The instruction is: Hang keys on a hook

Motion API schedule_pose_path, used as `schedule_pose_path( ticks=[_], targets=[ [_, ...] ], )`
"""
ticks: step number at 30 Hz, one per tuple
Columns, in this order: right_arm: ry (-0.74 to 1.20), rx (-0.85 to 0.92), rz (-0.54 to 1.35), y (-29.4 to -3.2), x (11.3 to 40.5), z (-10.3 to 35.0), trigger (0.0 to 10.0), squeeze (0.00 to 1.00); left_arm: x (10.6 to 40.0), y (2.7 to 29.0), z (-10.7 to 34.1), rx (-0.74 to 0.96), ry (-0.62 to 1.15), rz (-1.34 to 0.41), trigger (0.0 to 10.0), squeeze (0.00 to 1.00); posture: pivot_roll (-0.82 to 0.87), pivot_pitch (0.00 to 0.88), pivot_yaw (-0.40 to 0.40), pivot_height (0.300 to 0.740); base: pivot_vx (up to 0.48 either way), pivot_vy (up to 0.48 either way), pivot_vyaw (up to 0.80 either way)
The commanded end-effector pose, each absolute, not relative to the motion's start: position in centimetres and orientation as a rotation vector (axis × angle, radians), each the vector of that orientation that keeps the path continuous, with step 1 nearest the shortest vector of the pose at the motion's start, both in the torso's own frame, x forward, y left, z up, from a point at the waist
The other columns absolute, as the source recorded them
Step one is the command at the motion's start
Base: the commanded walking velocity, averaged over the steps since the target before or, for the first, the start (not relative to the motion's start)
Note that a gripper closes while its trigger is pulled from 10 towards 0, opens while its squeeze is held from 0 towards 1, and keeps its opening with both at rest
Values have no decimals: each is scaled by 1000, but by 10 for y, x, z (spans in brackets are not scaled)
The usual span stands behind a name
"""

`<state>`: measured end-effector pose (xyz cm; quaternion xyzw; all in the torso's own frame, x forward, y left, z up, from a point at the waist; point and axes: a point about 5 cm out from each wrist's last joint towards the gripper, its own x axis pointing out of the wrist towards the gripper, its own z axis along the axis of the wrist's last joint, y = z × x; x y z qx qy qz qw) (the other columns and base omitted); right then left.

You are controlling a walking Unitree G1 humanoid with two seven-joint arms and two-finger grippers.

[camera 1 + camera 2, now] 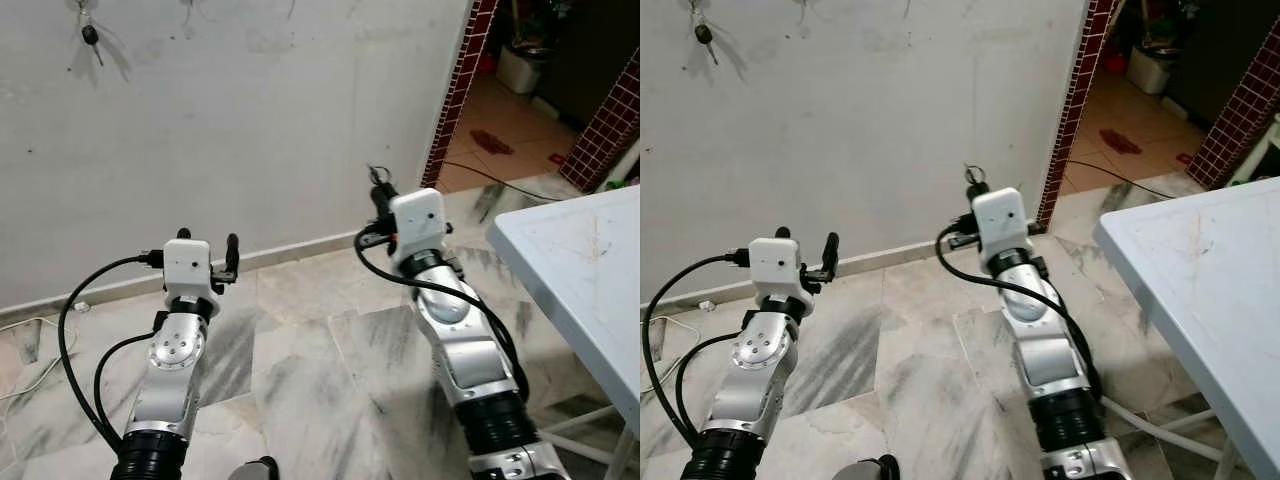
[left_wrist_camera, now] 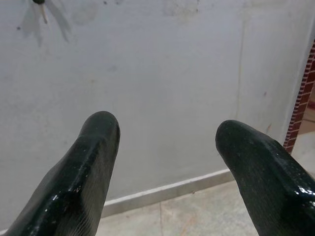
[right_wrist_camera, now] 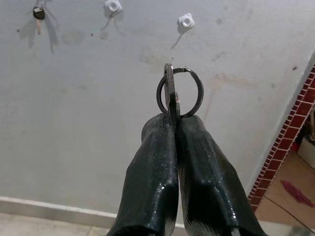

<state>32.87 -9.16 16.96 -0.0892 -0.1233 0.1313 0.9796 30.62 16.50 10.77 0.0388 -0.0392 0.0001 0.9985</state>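
While the right gripper (image 3: pixel 174 120) pinches a key with its ring (image 3: pixel 179 92) between closed fingers, raised before the white wall (image 3: pixel 98 123), two white hooks (image 3: pixel 186 21) sit higher up beside a hanging dark key (image 3: pixel 38 14). Spread wide, the left gripper (image 2: pixel 167 142) holds nothing.

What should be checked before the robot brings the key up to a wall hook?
1. Key held: ok, right pincer is shut on it, with its ring sticking out above the tips.
2. Free hooks: ok, two white hooks and carry nothing.
3. Taken hook: ok to skip, another key already hangs on the wall.
4. Left pincer: ok, open and holding nothing.
5. Ring facing the hook squarely: cannot tell.
6. Height: not ok, the hooks sit well above the ring.
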Motion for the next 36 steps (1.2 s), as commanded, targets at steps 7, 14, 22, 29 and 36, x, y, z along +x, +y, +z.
schedule_pose_path(
  ticks=[7,14,22,29,36],
  targets=[
    [-247,-149,209,-97,333,172,10000,0,307,163,115,73,-102,-39,10000,0,17,46,-15,740,0,0,0],
    [-271,-159,212,-96,337,178,10000,0,301,156,112,26,-98,-18,10000,0,19,83,-24,740,0,0,0],
    [-294,-155,205,-92,341,186,10000,0,299,153,114,16,-92,-26,10000,0,29,133,-11,740,0,0,0],
    [-299,-147,197,-89,344,187,10000,0,301,153,119,20,-98,-19,10000,0,42,142,1,740,0,0,515],
    [-300,-114,197,-89,345,187,10000,0,301,155,118,19,-94,-16,10000,0,47,136,4,740,0,0,446]
  ],
)
